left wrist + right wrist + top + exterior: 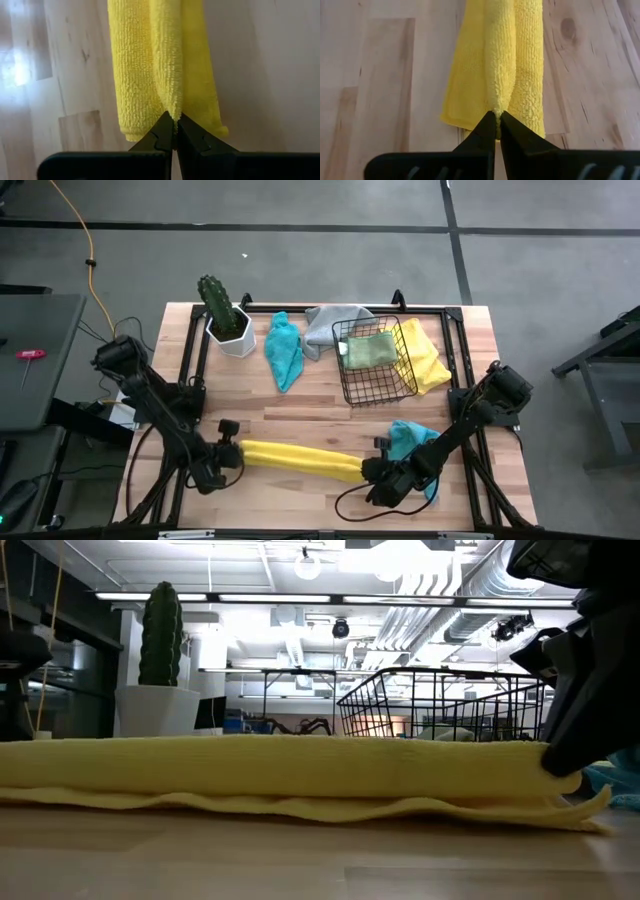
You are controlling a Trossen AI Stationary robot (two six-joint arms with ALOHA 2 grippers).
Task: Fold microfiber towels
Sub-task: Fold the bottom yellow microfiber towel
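Across the near part of the table [300,405] a yellow towel [300,460] lies drawn out into a long narrow band, its long axis running side to side between the two arms, dipping slightly toward the right. Each arm has one end: the left gripper [232,452] is clamped on the left end, the right gripper [372,470] on the right end, so neither is nearer than the other. From each wrist the cloth stretches straight ahead from the closed tips, which pinch a raised ridge of the fabric. The next fold, I would judge, turns on that shared line.

From table height, the band looks doubled, a plump rounded roll over a thin wavy edge resting on the wood. Its pile is nubby and soft.

Farther back a teal towel [284,350], a grey towel [330,328] and a black wire basket [375,365] wait.
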